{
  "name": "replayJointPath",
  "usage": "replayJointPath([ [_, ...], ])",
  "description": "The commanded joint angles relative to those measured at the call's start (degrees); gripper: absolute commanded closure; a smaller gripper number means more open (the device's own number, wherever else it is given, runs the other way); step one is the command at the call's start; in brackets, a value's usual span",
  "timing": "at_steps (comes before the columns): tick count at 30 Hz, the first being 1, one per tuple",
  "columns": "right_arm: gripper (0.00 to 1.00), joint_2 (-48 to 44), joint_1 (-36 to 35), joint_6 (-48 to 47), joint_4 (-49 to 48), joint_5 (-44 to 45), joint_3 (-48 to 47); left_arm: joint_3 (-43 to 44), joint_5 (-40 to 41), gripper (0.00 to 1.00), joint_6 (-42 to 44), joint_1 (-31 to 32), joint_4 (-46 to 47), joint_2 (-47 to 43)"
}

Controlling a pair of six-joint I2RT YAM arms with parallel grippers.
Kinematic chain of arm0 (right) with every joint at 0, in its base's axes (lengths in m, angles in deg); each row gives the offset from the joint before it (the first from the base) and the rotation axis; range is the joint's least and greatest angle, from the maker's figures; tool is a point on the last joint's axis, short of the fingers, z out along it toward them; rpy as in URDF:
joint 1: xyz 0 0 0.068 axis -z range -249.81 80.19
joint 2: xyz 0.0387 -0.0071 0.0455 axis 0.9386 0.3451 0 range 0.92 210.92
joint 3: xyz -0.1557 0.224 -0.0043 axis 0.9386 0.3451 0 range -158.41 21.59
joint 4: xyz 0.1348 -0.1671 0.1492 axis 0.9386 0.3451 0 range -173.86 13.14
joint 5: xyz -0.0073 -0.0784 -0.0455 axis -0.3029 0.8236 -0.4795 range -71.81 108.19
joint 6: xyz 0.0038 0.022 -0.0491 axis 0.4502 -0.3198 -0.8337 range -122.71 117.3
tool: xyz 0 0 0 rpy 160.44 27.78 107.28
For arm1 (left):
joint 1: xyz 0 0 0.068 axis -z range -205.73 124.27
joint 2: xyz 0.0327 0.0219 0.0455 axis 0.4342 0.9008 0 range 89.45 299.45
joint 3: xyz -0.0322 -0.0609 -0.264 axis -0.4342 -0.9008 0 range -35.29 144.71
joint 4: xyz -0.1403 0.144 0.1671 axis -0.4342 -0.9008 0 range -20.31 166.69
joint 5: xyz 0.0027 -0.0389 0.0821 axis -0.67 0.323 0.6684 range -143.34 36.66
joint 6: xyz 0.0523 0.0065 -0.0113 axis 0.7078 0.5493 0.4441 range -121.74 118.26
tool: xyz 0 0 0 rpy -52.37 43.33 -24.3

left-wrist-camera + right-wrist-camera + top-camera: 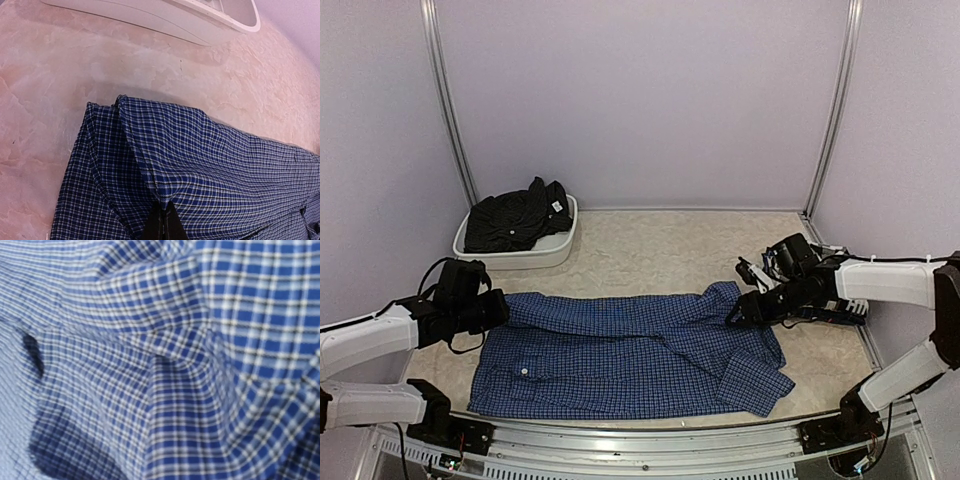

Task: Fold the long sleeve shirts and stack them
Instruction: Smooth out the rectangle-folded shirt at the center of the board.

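Blue shirt point(620, 355) judged mid-fold: left pincer point(161, 224) pinched shut on its edge; right pincer point(742, 315) about half open (cloth fills its view). Next move probably needs an even fold across.

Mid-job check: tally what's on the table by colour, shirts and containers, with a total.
blue check shirt: 1
black shirt: 1
white bin: 1
Total: 3
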Motion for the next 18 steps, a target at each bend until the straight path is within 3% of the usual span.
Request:
replayJointPath([
  [1,0.43,1.87,-1.54,-2.04,0.85,3.81,-0.74,-0.61,-0.66,1.00,0.79,-0.47,1.86,-0.22],
  [6,0.58,3.86,-3.56,-2.05,0.10,3.60,-0.79,-0.80,-0.74,1.00,0.79,-0.46,1.96,-0.13],
  [12,0.94,2.69,-4.01,-0.67,0.47,1.95,-0.74,-0.89,-0.89,1.00,0.89,-0.42,2.02,-0.08],
  [14,1.00,0.60,-3.97,0.60,0.74,-0.61,-0.68,-1.05,-0.76,1.00,0.88,-0.46,2.10,0.00],
  [18,1.00,-4.02,-4.01,4.01,1.36,-4.85,-0.86,-1.50,-0.53,1.00,0.96,-0.50,2.45,0.26],
])
